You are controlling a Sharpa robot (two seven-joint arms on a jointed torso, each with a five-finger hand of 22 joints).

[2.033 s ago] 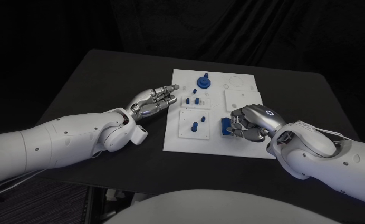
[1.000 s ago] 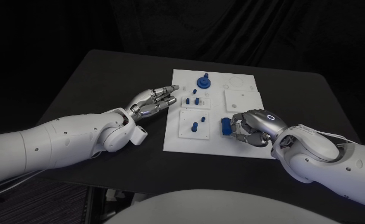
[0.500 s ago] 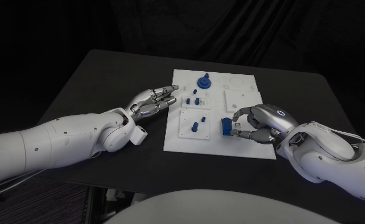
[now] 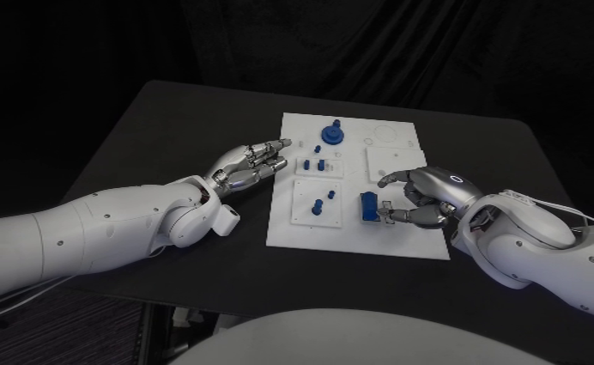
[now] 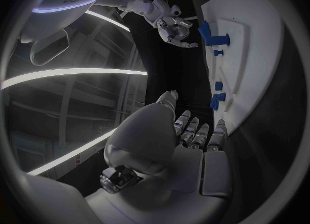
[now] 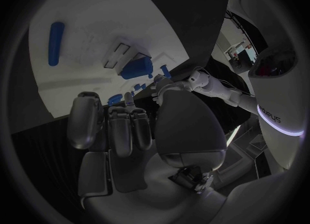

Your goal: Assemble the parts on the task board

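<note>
Silver fingers of our left hand (image 4: 251,164) hover spread and holding nothing above the black table (image 4: 161,124), just left of the white task board (image 4: 409,240). On the board a blue block (image 4: 369,206) stands near its front edge (pegs and a round knob sit further back). Our right hand (image 4: 425,196) hovers just right of that block, fingers part-curled, gripping nothing. We judge the block just seated; next we pick another part. Earlier this hand covered the block; it has since drawn back rightward.
</note>
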